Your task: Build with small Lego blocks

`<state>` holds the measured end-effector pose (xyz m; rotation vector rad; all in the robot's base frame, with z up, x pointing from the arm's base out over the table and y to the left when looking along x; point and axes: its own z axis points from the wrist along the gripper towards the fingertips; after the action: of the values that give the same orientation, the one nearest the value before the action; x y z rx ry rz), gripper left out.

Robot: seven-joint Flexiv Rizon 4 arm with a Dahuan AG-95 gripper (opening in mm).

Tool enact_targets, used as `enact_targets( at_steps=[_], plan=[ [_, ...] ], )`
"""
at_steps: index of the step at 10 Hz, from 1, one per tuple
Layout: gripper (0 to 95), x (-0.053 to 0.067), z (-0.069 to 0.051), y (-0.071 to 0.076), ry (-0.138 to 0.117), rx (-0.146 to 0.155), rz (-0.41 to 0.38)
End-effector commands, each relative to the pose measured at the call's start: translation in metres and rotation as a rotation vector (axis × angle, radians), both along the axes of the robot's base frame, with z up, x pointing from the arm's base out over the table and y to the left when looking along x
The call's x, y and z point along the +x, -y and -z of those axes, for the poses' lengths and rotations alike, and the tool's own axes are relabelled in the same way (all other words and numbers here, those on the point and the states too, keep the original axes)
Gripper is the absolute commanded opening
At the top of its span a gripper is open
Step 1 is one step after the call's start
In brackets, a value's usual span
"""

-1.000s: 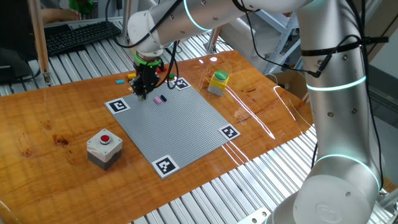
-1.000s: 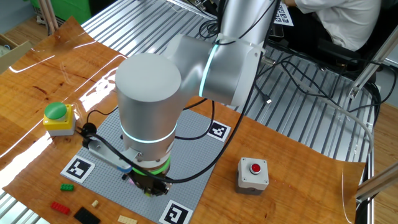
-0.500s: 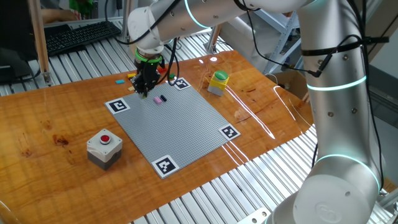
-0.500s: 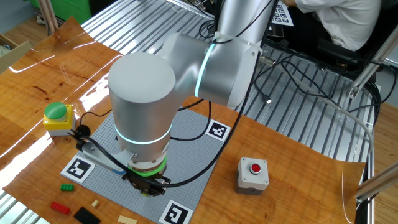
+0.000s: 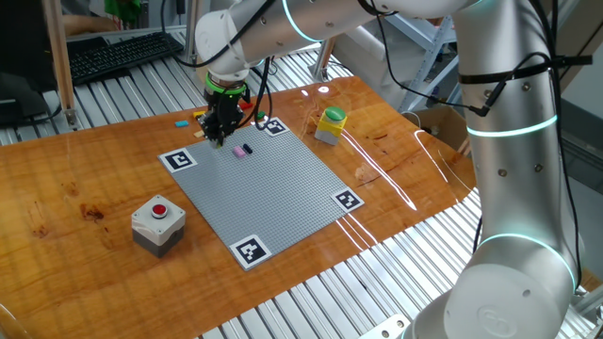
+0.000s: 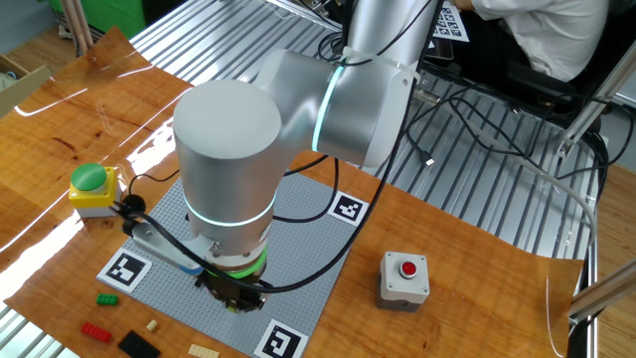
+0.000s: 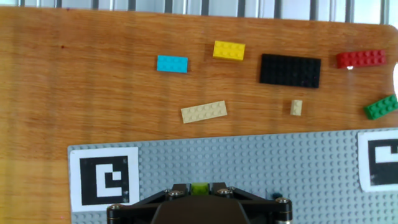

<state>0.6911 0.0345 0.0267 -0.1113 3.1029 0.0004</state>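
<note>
Here's the studded grey baseplate [image 5: 268, 184], matte and square, with black-and-white printed markers at its corners, lying on glossy orange-brown wood [image 5: 94, 188]. The gripper [image 5: 219, 141] points straight down over the plate's far edge, its fingers pinched narrow on a small yellow-green brick [image 7: 200, 188] — in the hand view you can just see that brick peeking out between the jaws. Beside it on the plate sit a pink and a black brick [image 5: 243, 150], close together. Loose flat pieces lie on bare wood beyond the plate: a cyan brick [image 7: 171, 63], a yellow brick [image 7: 229, 50], a wide black plate [image 7: 290, 70], a red brick [image 7: 361, 58], a green brick [image 7: 380, 107], a long tan strip [image 7: 204, 111] and a tiny tan bit [image 7: 296, 107]. Most of the baseplate lies open toward the red-button box [image 5: 157, 224].
</note>
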Motion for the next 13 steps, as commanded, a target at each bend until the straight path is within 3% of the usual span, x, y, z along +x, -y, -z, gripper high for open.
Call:
enact_targets(
  at_steps=[1,7,13],
  plan=[
    [0.0,0.003,0.004,0.0,0.0,0.009,0.001],
    [0.0,0.005,0.015,-0.003,0.009,0.02,0.009],
    [0.0,0.005,0.017,-0.003,0.008,0.019,-0.005]
  ],
)
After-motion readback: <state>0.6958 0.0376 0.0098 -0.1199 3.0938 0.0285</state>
